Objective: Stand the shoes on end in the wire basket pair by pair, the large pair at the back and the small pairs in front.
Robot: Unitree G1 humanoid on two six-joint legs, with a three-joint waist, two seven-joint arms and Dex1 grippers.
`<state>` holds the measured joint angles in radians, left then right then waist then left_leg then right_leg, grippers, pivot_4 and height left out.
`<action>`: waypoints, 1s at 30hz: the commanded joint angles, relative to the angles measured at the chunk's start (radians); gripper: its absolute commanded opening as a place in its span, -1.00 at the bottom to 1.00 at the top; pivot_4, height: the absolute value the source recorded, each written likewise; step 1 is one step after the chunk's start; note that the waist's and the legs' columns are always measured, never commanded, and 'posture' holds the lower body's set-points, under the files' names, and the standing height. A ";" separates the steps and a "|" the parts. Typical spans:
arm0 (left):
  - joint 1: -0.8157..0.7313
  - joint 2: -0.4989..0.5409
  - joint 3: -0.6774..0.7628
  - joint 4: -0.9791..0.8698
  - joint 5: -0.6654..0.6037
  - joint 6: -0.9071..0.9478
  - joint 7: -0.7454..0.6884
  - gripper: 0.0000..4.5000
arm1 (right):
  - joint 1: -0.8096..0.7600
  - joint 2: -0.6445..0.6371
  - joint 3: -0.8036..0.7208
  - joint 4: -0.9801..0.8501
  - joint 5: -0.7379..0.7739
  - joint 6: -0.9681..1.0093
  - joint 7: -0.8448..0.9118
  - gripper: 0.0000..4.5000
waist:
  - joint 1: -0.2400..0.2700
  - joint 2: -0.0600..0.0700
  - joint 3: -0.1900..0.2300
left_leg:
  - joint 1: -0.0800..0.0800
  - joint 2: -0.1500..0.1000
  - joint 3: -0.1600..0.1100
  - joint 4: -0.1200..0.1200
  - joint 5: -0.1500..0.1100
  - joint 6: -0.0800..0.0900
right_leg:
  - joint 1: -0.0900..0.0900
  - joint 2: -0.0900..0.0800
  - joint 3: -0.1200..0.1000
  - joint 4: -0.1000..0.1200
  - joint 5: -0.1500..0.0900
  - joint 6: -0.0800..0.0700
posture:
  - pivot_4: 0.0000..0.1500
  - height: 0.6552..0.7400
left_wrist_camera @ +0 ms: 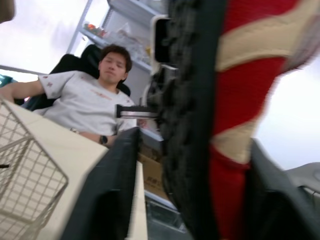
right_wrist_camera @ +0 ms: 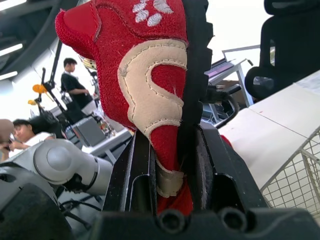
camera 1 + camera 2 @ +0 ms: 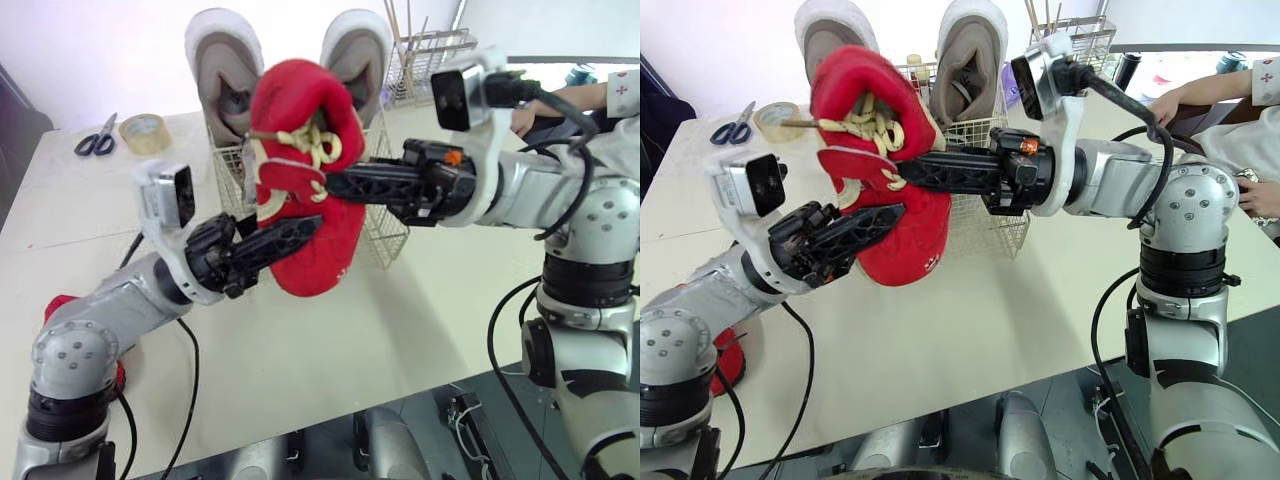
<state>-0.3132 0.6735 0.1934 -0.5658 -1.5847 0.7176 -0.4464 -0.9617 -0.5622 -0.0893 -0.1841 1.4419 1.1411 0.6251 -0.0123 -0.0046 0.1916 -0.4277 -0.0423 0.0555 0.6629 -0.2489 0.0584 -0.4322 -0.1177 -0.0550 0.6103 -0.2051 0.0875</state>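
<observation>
Counter (image 3: 330, 360) was the biggest thing in sight, pale and wide, and it carried everything else. Toward its far side stood the wire basket (image 3: 385, 235). The large grey pair (image 3: 225, 70) was already on end along the basket's back, openings toward the head camera. I judged that part of the task done. No small pair showed in the front of the basket, though the shoe in hand hid much of it.

That shoe, the red shoe (image 3: 320, 245), hung in the air above the counter, just in front of the basket and between the two arms. Its long axis ran near upright with a slight tilt. The laced upper faced the head camera and the black treaded sole was turned away toward the basket. The laced opening sat high and a rounded end hung low, so I took it for toe-down, without being sure.

The right jaws were clamped on the shoe's middle, one finger on each side. The left jaws straddled the low end, parted, with a gap showing beside the sole, so they looked like a guide and not a grip.

A second red shoe (image 3: 728, 368), probably its mate, lay on the counter by the left elbow, waiting its turn. Any further small pairs were out of sight.

Smallest were a tape roll (image 3: 145, 132) and scissors (image 3: 97, 140) at the far left edge.
</observation>
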 commanded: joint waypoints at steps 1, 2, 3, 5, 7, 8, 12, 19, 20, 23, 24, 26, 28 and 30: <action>0.064 0.081 0.118 -0.076 -0.038 0.000 0.088 0.60 | 0.014 -0.022 -0.106 -0.046 -0.150 -0.201 0.070 -0.77 | 0.000 0.000 0.000 | 0.000 0.000 0.000 -0.001 0.000 0.000 | 0.000 0.000 0.000 0.000 0.000 0.000 | 1.00 1.00; 0.102 0.106 0.156 -0.108 -0.095 -0.003 0.115 0.60 | 0.021 -0.043 -0.117 -0.045 -0.189 -0.234 0.102 -0.77 | 0.000 0.000 0.000 | 0.000 0.000 0.000 -0.001 0.000 0.000 | 0.000 0.000 0.000 -0.001 0.000 0.000 | 1.00 1.00; 0.150 0.128 0.193 -0.142 -0.158 -0.008 0.143 0.60 | 0.022 -0.066 -0.126 -0.026 -0.205 -0.240 0.131 -0.77 | -0.001 0.000 0.000 | -0.001 0.000 0.000 -0.001 0.000 0.000 | 0.000 0.000 0.000 -0.002 0.000 0.000 | 1.00 1.00; 0.233 0.151 0.237 -0.196 -0.243 -0.026 0.194 0.60 | 0.022 -0.073 -0.152 0.031 -0.208 -0.255 0.151 -0.77 | -0.001 0.001 0.001 | -0.001 0.000 0.000 -0.002 0.000 0.000 | -0.001 0.000 0.000 -0.003 0.000 0.000 | 1.00 1.00; 0.283 0.160 0.254 -0.224 -0.290 -0.047 0.228 0.60 | 0.020 -0.056 -0.170 0.074 -0.213 -0.276 0.156 -0.77 | 0.001 0.001 0.001 | -0.001 0.000 0.000 -0.003 -0.001 0.000 | 0.000 0.000 0.000 -0.005 0.000 0.000 | 1.00 1.00; 0.310 0.155 0.250 -0.233 -0.274 -0.053 0.248 0.60 | 0.041 -0.063 -0.149 0.087 -0.267 -0.310 0.197 -0.77 | 0.001 0.001 0.001 | -0.001 0.000 0.000 -0.004 0.000 -0.001 | 0.000 0.000 0.000 -0.006 0.000 0.000 | 1.00 1.00; 0.346 0.128 0.217 -0.253 -0.109 -0.084 0.304 0.60 | 0.153 -0.102 -0.031 0.113 -0.503 -0.480 0.396 -0.77 | 0.002 0.001 0.000 | 0.002 0.000 0.000 -0.008 0.000 -0.001 | 0.003 0.000 -0.001 -0.011 0.000 0.000 | 1.00 1.00; 0.302 0.081 0.145 -0.326 0.131 -0.142 0.364 0.60 | 0.186 -0.028 -0.012 0.204 -0.621 -0.625 0.479 -0.77 | 0.001 0.002 0.001 | 0.001 0.000 0.001 -0.014 0.002 -0.003 | 0.001 0.000 -0.002 -0.014 0.000 0.000 | 1.00 1.00; 0.305 0.073 0.122 -0.339 0.181 -0.143 0.377 0.60 | 0.189 -0.016 -0.005 0.224 -0.646 -0.655 0.493 -0.77 | 0.000 0.002 0.001 | 0.001 0.000 0.001 -0.015 0.002 -0.005 | 0.001 0.000 -0.002 -0.014 0.000 0.000 | 1.00 1.00; 0.327 0.028 0.084 -0.373 0.234 -0.163 0.421 0.60 | 0.193 0.008 0.019 0.275 -0.711 -0.724 0.537 -0.77 | 0.002 0.002 0.001 | 0.001 0.000 0.001 -0.016 0.003 -0.006 | 0.000 0.001 -0.002 -0.014 0.000 0.000 | 1.00 1.00; 0.337 0.015 0.080 -0.383 0.236 -0.169 0.433 0.60 | 0.191 0.013 0.025 0.288 -0.727 -0.738 0.550 -0.77 | 0.002 0.001 0.001 | 0.001 0.000 0.001 -0.016 0.003 -0.006 | 0.000 0.001 -0.002 -0.014 0.000 0.000 | 1.00 1.00; 0.365 -0.006 0.077 -0.399 0.244 -0.180 0.450 0.60 | 0.188 0.021 0.033 0.309 -0.742 -0.750 0.571 -0.77 | 0.001 0.001 0.001 | 0.001 0.000 0.001 -0.016 0.002 -0.004 | 0.000 0.000 -0.002 -0.014 0.000 0.000 | 1.00 1.00; 0.411 -0.042 0.049 -0.418 0.284 -0.193 0.465 0.60 | 0.182 0.029 0.042 0.347 -0.766 -0.775 0.605 -0.77 | 0.001 0.002 0.001 | 0.001 0.000 0.001 -0.015 0.002 -0.004 | 0.000 0.000 -0.002 -0.014 0.000 0.000 | 1.00 1.00; 0.442 -0.060 0.022 -0.434 0.318 -0.195 0.470 0.60 | 0.178 0.038 0.053 0.376 -0.793 -0.802 0.627 -0.77 | 0.002 0.001 0.001 | 0.001 0.000 0.001 -0.015 0.002 -0.004 | 0.001 0.000 -0.002 -0.014 0.000 0.000 | 1.00 1.00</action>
<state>0.1196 0.6179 0.2297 -0.9557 -1.2972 0.5439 0.0195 -0.7602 -0.5288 -0.0349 0.1878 0.6694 0.3723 1.2251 -0.0098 -0.0031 0.1923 -0.4267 -0.0423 0.0564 0.6477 -0.2470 0.0544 -0.4315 -0.1174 -0.0569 0.5968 -0.2048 0.0877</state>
